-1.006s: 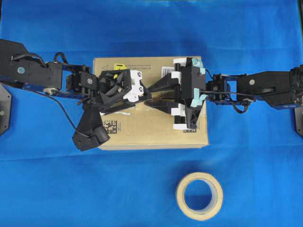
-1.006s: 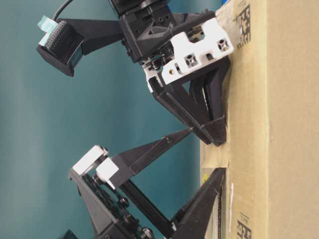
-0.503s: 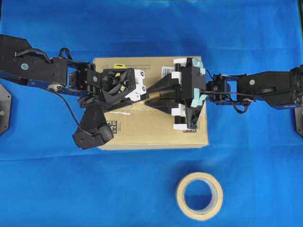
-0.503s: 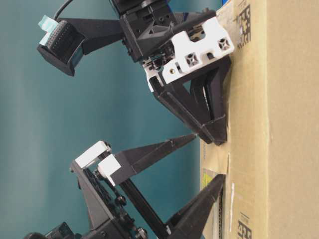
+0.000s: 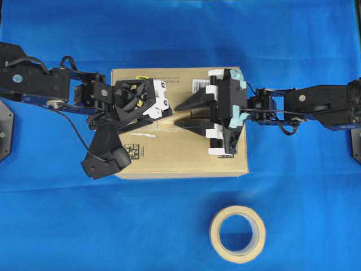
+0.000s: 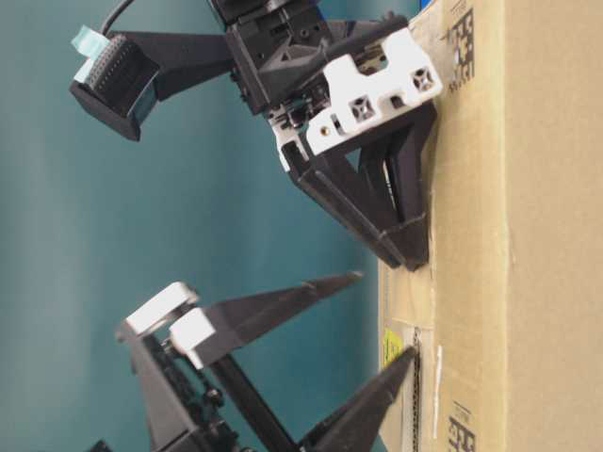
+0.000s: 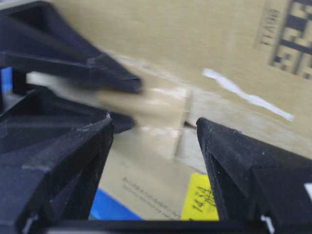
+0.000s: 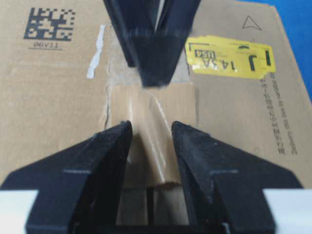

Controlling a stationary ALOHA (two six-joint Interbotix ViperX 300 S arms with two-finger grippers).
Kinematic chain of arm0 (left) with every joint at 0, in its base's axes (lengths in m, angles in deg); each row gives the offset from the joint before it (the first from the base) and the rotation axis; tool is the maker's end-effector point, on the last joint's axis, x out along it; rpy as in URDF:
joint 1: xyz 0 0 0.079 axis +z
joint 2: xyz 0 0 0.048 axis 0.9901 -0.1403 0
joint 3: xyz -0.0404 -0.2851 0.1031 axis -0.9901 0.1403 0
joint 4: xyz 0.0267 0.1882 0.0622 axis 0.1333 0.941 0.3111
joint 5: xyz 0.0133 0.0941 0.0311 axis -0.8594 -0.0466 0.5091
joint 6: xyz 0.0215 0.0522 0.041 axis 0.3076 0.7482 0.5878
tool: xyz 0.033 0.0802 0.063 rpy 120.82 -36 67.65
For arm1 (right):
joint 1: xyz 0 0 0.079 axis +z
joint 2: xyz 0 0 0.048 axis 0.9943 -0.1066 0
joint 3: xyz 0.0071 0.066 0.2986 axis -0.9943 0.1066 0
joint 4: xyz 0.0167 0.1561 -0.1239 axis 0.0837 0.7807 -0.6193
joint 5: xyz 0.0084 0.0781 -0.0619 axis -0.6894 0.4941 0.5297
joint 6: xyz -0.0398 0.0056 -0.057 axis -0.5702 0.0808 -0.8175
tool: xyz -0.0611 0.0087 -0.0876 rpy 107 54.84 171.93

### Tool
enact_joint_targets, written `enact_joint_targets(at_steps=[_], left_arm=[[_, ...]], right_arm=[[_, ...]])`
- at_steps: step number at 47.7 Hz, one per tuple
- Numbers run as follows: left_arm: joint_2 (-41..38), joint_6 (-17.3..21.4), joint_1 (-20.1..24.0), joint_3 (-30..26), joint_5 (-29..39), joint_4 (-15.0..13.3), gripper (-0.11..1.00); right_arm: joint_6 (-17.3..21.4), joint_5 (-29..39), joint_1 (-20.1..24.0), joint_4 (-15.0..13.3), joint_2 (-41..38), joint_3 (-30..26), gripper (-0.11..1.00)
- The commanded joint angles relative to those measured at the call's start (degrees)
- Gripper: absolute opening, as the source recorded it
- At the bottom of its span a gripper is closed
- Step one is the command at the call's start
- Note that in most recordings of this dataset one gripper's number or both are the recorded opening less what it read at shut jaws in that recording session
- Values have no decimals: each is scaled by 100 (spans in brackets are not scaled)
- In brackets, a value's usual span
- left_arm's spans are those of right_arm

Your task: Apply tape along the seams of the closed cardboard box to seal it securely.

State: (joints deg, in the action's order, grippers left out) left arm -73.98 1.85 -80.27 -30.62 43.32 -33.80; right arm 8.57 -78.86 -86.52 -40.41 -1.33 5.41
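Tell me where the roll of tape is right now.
In the overhead view the roll of tape lies flat on the blue cloth near the bottom edge, right of centre, apart from the cardboard box above it.

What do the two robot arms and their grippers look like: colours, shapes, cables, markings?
Both arms are black with blue parts near the bases. The left gripper and the right gripper have long, black, wedge-shaped fingers on white blocks. A thin black cable loops beneath the left arm to its boxy black wrist camera. Light teal tape strips mark the right wrist. A teal round dot sits near the left arm's base.
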Motion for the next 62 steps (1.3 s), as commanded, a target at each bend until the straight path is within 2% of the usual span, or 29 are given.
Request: enact_joint_targets(at_steps=[1,9,19,25,28,32,37,41,46,50,62], left_arm=[[246,-141,-9,88,-492,-26,65],[466,-589,-9,378,-1257,-26,65],[642,-1230,-79,615,-1995,-35,65],[668,-1898,-167,668,-2408,-123,65],[633,-2408,-176,668,-2566,-123,63],[580,-3331,-176,686,-2813,-123,56],[466,-4430,-185,747,-3120,-114,39],[352,-5229,-167,826,-3393,-105,22],[167,-5985,-149,914,-3674,-88,3],[26,-6293,-141,949,-3753,-88,0],[-316,-6565,-97,949,-3885,-97,0]], right_arm=[[9,26,9,9,193,97,42],[18,9,9,62,615,369,42],[-53,26,9,35,1371,334,42],[-53,-9,-53,26,1547,316,40],[-44,-26,-141,26,1521,299,35],[-35,-26,-185,35,1441,246,20],[-35,0,-185,35,1266,132,0],[-35,0,-185,35,1055,9,0],[-35,9,-185,35,791,-167,0],[-35,18,-176,26,580,-308,0],[-35,-26,-62,26,105,-536,0]])
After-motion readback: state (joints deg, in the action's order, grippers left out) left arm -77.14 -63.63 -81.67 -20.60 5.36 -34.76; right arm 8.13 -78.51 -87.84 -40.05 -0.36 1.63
